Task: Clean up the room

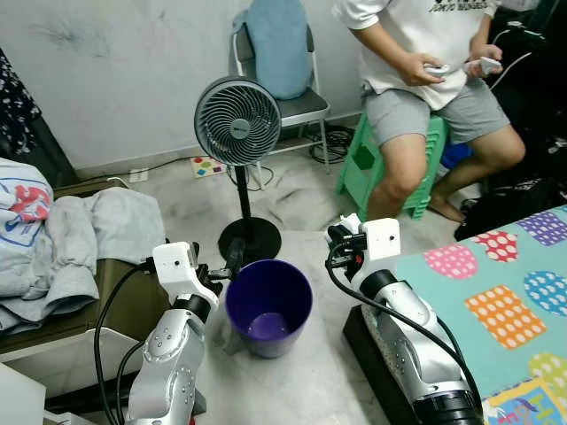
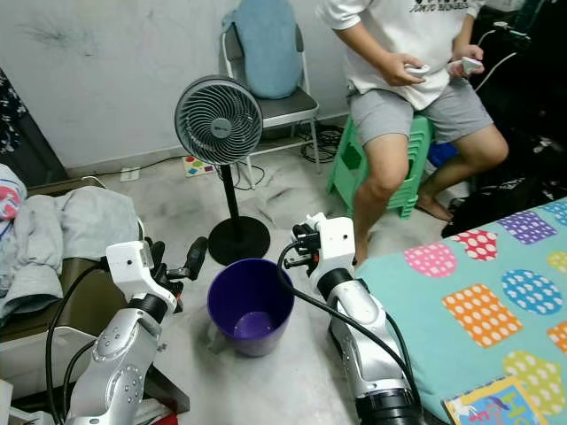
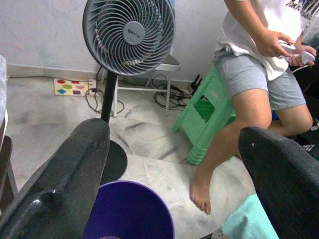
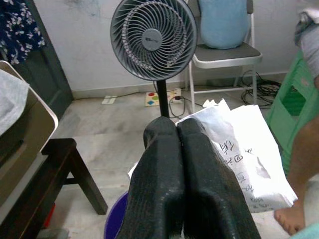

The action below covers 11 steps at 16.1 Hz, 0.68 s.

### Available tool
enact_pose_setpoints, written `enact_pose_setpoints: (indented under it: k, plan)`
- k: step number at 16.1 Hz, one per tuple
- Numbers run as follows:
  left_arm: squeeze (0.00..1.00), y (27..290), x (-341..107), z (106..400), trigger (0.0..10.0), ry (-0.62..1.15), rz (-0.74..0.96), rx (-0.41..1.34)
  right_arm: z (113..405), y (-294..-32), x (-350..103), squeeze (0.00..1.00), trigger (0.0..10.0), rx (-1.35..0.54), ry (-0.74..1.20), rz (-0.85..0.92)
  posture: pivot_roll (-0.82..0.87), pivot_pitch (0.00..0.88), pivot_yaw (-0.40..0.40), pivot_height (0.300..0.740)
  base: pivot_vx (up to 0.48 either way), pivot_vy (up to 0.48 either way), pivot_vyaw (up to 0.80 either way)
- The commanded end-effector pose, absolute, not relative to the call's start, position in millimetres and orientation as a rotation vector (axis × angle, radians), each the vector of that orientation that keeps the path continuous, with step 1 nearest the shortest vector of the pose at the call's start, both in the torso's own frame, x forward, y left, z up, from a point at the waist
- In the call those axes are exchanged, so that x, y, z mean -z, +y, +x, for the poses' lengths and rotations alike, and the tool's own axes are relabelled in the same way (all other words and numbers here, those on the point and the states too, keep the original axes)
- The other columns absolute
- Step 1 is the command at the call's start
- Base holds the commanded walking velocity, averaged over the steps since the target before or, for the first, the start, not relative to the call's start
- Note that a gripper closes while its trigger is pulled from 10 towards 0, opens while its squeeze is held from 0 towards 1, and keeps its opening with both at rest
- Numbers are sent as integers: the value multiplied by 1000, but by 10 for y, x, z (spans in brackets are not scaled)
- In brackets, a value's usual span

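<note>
A purple bin stands on the floor between my two arms, with almost nothing inside. My right gripper is just right of its rim and a little above it. It is shut on a crumpled white sheet of paper with printed characters. The right wrist view shows the fingers pressed together, the paper sticking out beside them and the bin below. My left gripper is open at the bin's left rim with nothing between its fingers; the bin lies below them.
A standing fan is right behind the bin, and a folding chair with a blue cushion stands at the wall. A person sits on a green stool holding controllers. Clothes are piled at the left. A dotted bedcover is at the right.
</note>
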<state>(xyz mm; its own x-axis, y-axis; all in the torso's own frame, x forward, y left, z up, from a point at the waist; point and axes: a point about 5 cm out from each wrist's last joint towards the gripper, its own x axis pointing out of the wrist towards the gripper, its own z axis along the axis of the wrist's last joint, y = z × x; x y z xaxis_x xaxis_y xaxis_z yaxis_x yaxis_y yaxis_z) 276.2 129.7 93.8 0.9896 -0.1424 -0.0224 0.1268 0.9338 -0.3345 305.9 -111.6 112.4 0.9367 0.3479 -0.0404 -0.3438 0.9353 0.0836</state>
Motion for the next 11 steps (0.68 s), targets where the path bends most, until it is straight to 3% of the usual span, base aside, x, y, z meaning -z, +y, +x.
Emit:
enact_pose_setpoints:
  k: [1, 7, 11]
  plan:
    - [0, 1276, -973, 2751, 10000, 28, -352, 138, 3061, -1095, -1140, 0, 10000, -362, 49, 75, -63, 75, 32, 740, 0, 0, 0]
    - [0, 1278, -973, 2746, 10000, 28, -350, 140, 3062, -1091, -1143, 0, 10000, -362, 48, 77, -62, 76, 32, 740, 41, 0, 0]
    - [0, 1278, -972, 2748, 10000, 26, -352, 143, 3062, -1090, -1139, 0, 10000, -361, 49, 77, -61, 76, 34, 740, 270, 0, 0]
